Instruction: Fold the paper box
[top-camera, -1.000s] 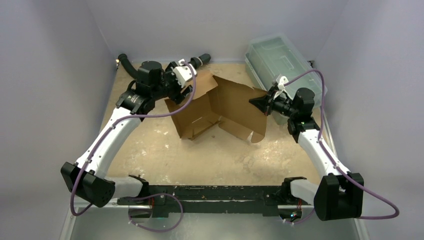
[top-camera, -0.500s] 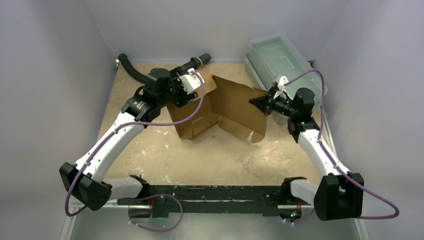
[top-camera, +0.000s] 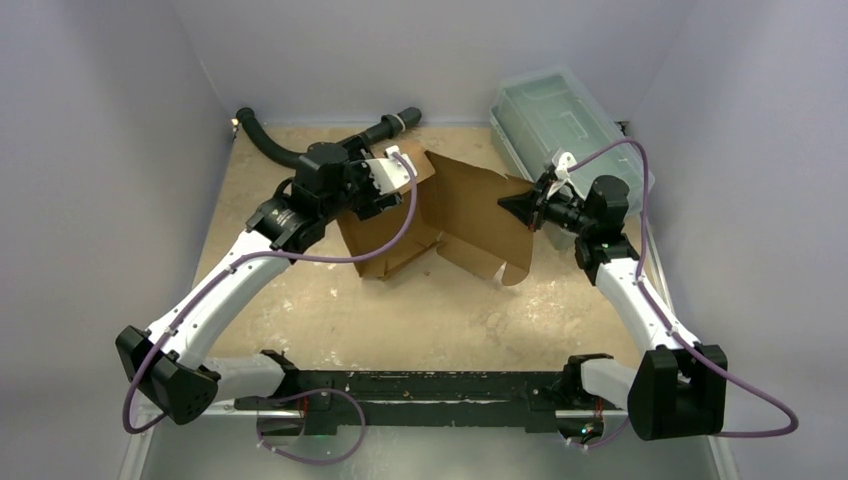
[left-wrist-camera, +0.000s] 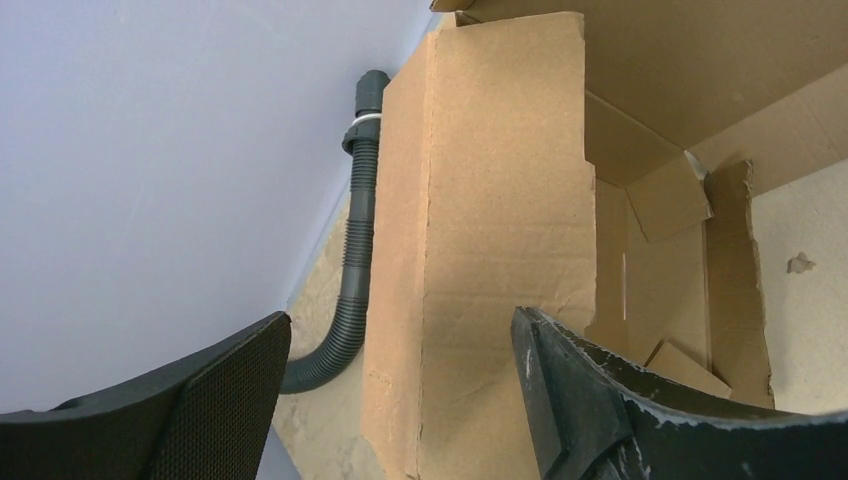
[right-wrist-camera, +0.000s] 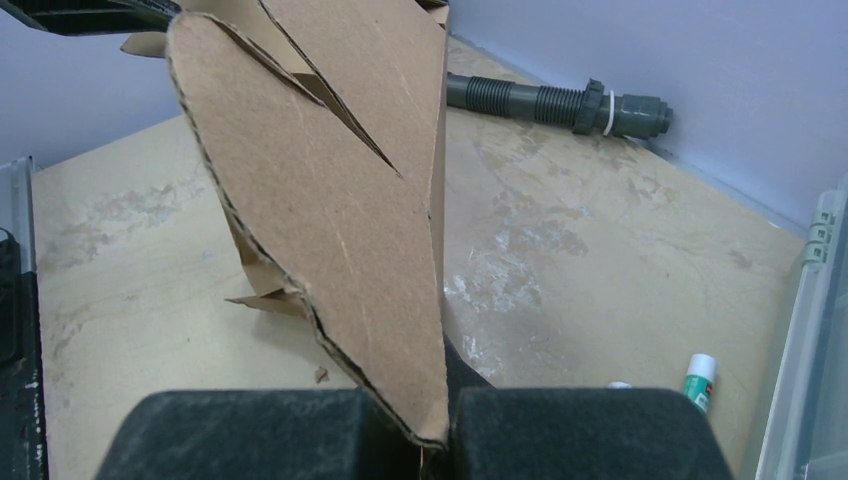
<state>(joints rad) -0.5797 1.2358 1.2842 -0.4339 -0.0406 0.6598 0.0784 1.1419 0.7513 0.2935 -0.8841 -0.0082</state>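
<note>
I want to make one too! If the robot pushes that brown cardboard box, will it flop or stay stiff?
Probably stiff: a flap of the paper box sticks out flat though the right gripper pinches only its edge. It likely bends easily along its creases, where walls are folded up. It looks thin and light, so a push might slide it.
</note>
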